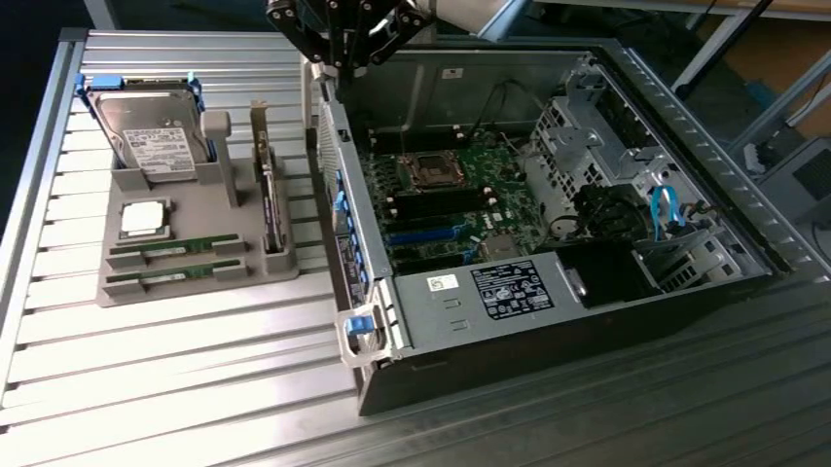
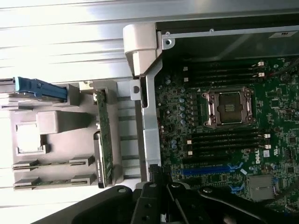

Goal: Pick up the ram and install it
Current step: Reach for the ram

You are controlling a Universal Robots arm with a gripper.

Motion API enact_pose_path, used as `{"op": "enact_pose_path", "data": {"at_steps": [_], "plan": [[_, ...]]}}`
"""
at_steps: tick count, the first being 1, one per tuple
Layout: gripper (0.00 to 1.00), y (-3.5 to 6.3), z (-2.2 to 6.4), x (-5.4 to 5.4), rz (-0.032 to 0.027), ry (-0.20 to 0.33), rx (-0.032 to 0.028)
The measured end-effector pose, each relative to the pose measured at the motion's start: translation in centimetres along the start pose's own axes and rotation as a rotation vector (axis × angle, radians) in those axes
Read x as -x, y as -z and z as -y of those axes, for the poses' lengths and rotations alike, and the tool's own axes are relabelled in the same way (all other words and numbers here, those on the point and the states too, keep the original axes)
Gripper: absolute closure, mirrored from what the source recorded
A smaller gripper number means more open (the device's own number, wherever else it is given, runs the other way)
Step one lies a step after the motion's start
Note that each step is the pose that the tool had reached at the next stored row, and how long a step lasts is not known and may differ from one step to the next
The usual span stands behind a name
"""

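Step in hand, by judgement: the pick is not yet begun. Gripper (image 1: 341, 60) hangs high above the far end of the open computer case's left wall, fingers pressed together and holding nothing.

Two ram sticks stand on edge in the front slots of the grey parts tray (image 1: 124, 292), one ram (image 1: 175, 248) just behind the other (image 1: 175, 277). Both are well apart from the gripper, on the exterior view's left of the case. On the same tray sit a silver CPU chip (image 1: 143, 219), a hard drive (image 1: 154, 136) with blue rails, and a dark expansion card (image 1: 270, 204) standing on edge.

Inside the case, the motherboard (image 1: 481, 161) shows an open CPU socket (image 1: 429, 173) with black memory slots (image 2: 224, 140) beside it. These appear unfilled, so the install is outstanding.

Requirement for the pick, by judgement: fingers must part and line up across the stick's narrow width. The slot walls and the neighbouring stick leave little room for error.

Surface: a ribbed aluminium table (image 1: 195, 389), level, bearing tray and case only. Room: metal frame members and a brown panel stand behind the case, on the exterior view's right.
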State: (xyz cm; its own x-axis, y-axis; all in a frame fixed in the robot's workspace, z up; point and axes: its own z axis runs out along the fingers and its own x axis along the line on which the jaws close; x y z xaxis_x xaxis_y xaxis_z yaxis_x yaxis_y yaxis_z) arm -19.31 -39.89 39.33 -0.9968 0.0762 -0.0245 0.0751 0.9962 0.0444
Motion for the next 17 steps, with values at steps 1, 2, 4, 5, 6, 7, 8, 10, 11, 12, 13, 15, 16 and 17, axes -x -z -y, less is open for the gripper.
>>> {"op": "enact_pose_path", "data": {"at_steps": [1, 2, 4, 5, 6, 7, 8, 10, 11, 12, 13, 15, 16, 17], "plan": [[0.9, 0.01, 0.02, -0.2, 0.0, 0.0, 0.0], [0.9, 0.02, 0.04, -0.5, 0.0, 0.0, 0.0], [0.9, 0.04, 0.08, -1.2, -0.0001, 0.0, -0.0001], [0.9, 0.04, 0.1, -1.4, -0.0001, 0.0, -0.0001], [0.9, 0.05, 0.13, -1.7, 0.0, 0.0, -0.0001], [0.9, 0.06, 0.14, -1.9, 0.0, 0.0, -0.0001], [0.9, 0.06, 0.16, -2.1, 0.0, 0.0, -0.0001], [0.9, 0.07, 0.19, -2.6, 0.0, 0.0, 0.0], [0.9, 0.08, 0.21, -2.8, 0.0, 0.0, 0.0], [0.9, 0.08, 0.22, -3.0, 0.0, 0.0, 0.0], [0.9, 0.09, 0.24, -3.2, 0.0, 0.0, 0.0], [0.9, 0.11, 0.27, -3.6, 0.0, 0.0, 0.0], [0.9, 0.12, 0.3, -4.1, -0.0001, 0.0, -0.0001], [0.9, 0.12, 0.33, -4.3, 0.0, 0.0, -0.0001]]}}
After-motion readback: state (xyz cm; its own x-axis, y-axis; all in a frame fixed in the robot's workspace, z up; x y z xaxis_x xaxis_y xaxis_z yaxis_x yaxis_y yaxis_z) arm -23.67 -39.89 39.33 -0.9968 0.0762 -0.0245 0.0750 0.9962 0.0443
